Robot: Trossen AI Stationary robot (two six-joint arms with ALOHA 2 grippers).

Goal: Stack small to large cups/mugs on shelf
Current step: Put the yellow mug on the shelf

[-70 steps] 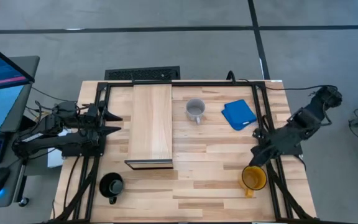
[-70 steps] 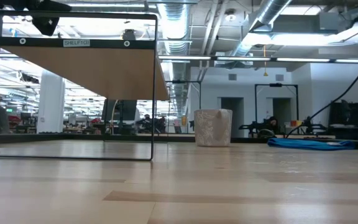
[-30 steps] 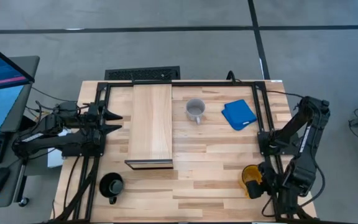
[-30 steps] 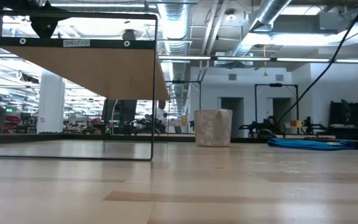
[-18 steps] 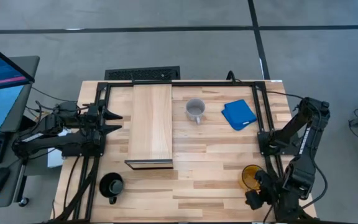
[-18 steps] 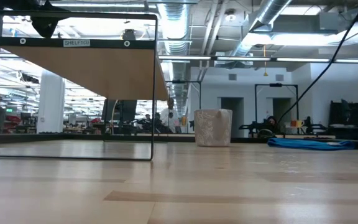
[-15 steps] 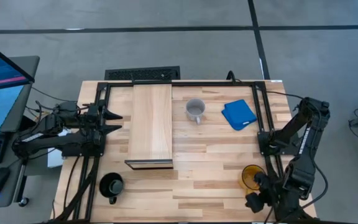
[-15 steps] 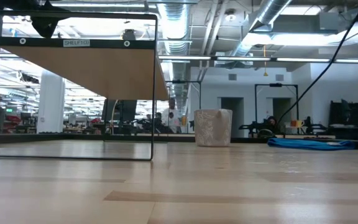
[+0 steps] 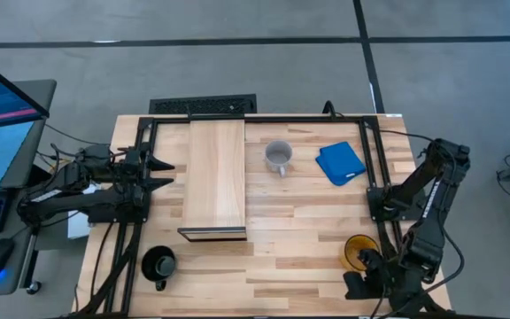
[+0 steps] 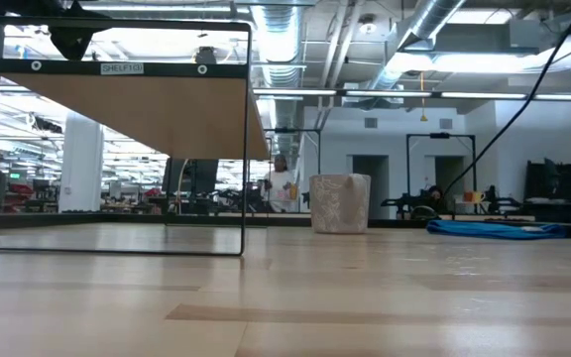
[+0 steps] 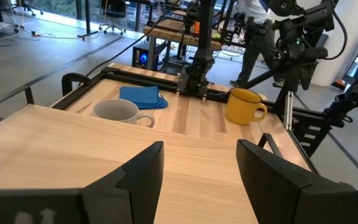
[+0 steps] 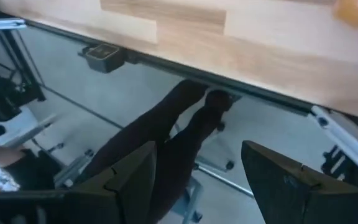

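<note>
Mugs sit scattered around the raised shelf (image 9: 215,175): the grey mug (image 9: 278,157) just right of it beside a folded blue cloth (image 9: 340,163), the black mug (image 9: 159,264) at the near left corner, and the yellow mug (image 9: 359,251) at the near right, by the dark frame rail. Right gripper (image 9: 358,285) hangs well above the table's near right part close to the yellow mug, fingers spread wide and empty, its folded arm leaning in from the right. Left gripper (image 9: 159,175) waits at the left edge, level with the shelf, fingers apart.
</note>
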